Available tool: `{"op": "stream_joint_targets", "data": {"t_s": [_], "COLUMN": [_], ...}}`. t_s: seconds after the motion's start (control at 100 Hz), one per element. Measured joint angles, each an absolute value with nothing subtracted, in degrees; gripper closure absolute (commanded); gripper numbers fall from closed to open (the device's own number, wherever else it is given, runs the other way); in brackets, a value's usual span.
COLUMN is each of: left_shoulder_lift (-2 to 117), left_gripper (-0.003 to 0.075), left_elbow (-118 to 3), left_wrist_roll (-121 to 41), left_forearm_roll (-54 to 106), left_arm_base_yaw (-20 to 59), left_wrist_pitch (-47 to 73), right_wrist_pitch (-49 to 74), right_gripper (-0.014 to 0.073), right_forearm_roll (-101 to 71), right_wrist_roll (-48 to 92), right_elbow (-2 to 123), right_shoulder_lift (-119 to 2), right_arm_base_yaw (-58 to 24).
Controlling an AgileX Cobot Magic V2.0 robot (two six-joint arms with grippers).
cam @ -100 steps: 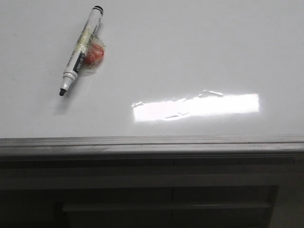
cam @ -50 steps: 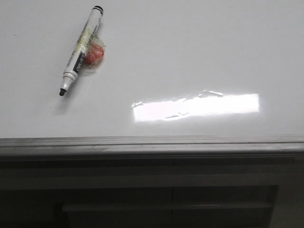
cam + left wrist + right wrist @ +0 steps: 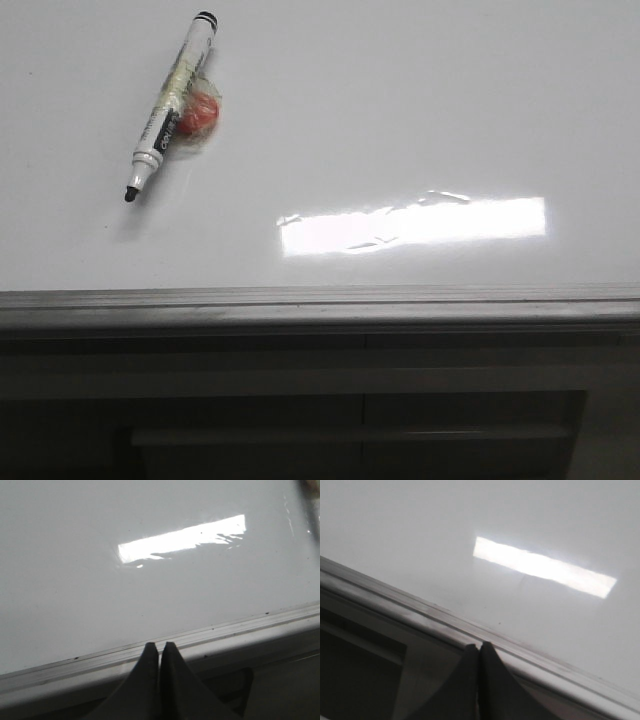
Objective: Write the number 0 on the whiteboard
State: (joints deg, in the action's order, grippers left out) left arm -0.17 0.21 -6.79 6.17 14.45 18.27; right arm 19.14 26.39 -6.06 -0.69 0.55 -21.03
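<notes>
Board: we see the whiteboard (image 3: 420,120) lying flat before us, its grey edge rail (image 3: 320,305) nearest the robot, a bright strip of light reflected on its glossy face.
Number 0: none drawn yet; we find no ink on the white surface in any view, so we judge the task not begun.
Marker: a white marker (image 3: 170,105) with a black tip lies on the board at far left, uncapped, tip toward the rail; we take it as laid out ready for pickup.
Red lump: a small red thing (image 3: 200,113) in clear wrap is stuck to or touching the marker's side; we cannot tell its purpose.
Left gripper (image 3: 160,647): fingers pressed together, holding nothing, poised over the rail.
Right gripper (image 3: 479,650): fingers likewise together and empty, over the rail.
Containers: we see none.
Next: we judge an arm must spread its fingers and fetch the marker.
</notes>
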Motion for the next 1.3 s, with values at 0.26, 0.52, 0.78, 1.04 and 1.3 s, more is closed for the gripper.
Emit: {"op": "stream_joint_targets", "data": {"t_s": [0.26,0.52,0.78,1.04,1.3], "left_shoulder_lift": [-0.17,-0.17,-0.17,0.89,17.15], "left_gripper": [0.074,0.074,0.0727,0.0413,0.0444], "left_elbow": [0.21,0.21,0.21,-8.55,-20.64], "left_wrist_roll": [-6.74,-6.64,-8.01,-30.16,-37.51], "left_forearm_roll": [37.33,56.75,62.91,61.93,55.06], "left_arm_base_yaw": [14.45,14.45,14.59,15.05,15.05], "left_wrist_pitch": [13.9,11.72,10.46,15.67,21.69], "right_wrist_pitch": [1.49,-6.29,-3.34,15.02,19.29], "right_gripper": [0.0662,0.0662,0.0654,0.0269,0.0214], "right_forearm_roll": [37.26,16.7,-4.12,-5.45,-4.11], "right_wrist_roll": [-6.06,-10.59,-11.66,-11.7,-11.08], "right_elbow": [-0.69,-0.69,0.35,11.71,15.12], "right_shoulder_lift": [0.55,0.55,0.55,0.55,-0.87], "right_arm_base_yaw": [-21.03,-21.03,-21.03,-21.03,-21.03]}}
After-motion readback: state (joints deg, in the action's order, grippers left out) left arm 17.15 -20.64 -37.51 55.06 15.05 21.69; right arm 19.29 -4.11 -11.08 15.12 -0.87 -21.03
